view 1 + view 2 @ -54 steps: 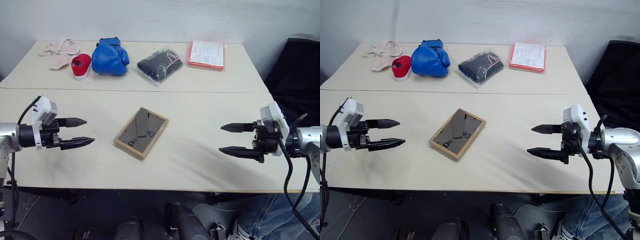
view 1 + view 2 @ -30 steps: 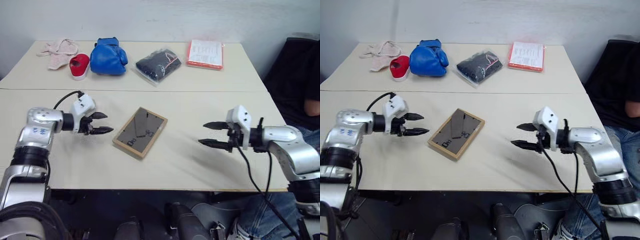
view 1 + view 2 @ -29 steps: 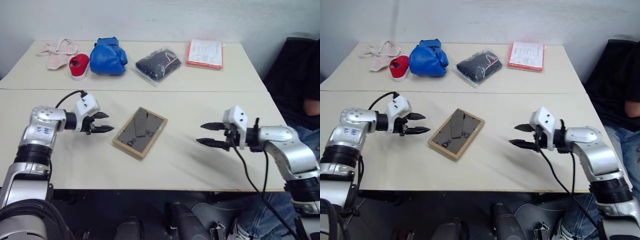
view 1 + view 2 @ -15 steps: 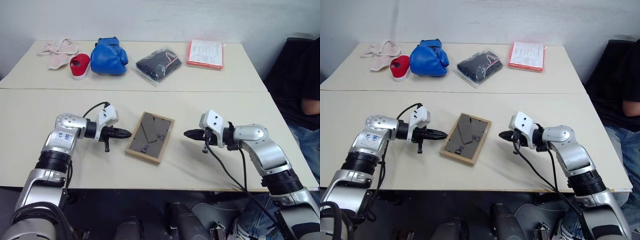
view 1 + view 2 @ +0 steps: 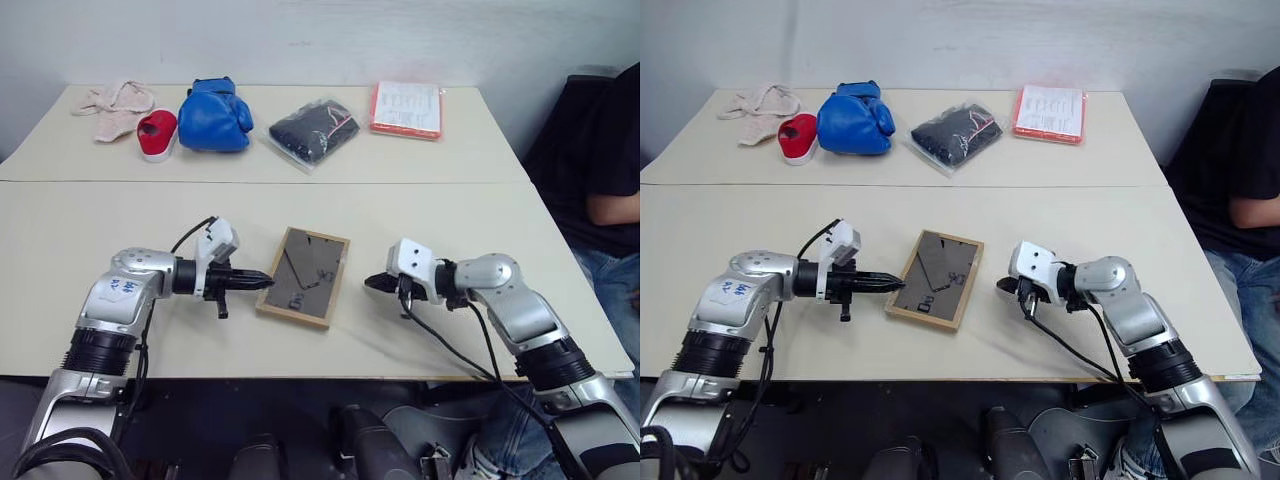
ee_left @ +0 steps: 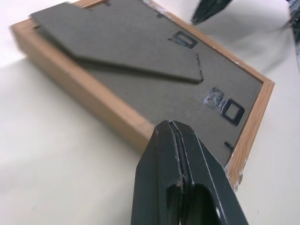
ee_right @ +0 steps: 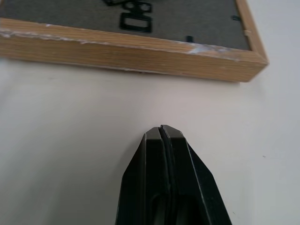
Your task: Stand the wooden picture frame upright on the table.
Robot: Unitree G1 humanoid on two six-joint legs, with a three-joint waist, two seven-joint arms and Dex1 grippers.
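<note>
wooden picture frame (image 5: 305, 277) lay flat, back panel up, on the table (image 5: 440, 215); standing step not yet done.
one frame, two grippers: left gripper (image 5: 262, 281) at the frame's left edge, right gripper (image 5: 372, 283) just beside its right edge, both with fingers pressed together, gripping nothing.

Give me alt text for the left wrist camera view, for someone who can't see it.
The wooden picture frame lies face down on the table, its dark grey back and folded stand leg facing up. The left gripper, jaws shut, points at the frame's near edge, and the right gripper shows beyond the far edge.
</note>
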